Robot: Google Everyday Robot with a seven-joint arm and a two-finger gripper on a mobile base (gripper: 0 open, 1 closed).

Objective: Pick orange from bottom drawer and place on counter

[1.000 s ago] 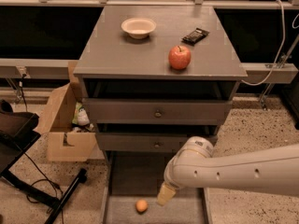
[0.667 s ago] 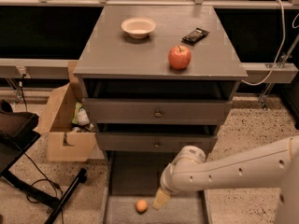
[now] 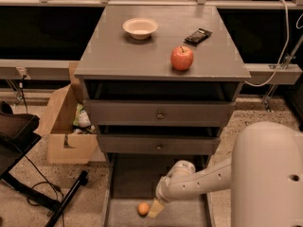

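Note:
The orange (image 3: 143,208) is a small round fruit lying on the floor of the pulled-out bottom drawer (image 3: 189,215), near its front left. My gripper (image 3: 155,209) hangs at the end of the white arm just to the right of the orange, low over the drawer floor and very close to the fruit. Above, the grey counter (image 3: 118,56) tops the cabinet.
On the counter stand a red apple (image 3: 182,57), a white bowl (image 3: 140,27) and a dark snack packet (image 3: 198,35). Two upper knobbed drawers (image 3: 158,114) are shut. An open cardboard box (image 3: 66,126) sits left of the cabinet. A black stand leg (image 3: 66,200) crosses the floor.
The arm has swung left and lower, bringing the gripper from right of the orange to right beside it. The orange has not moved.

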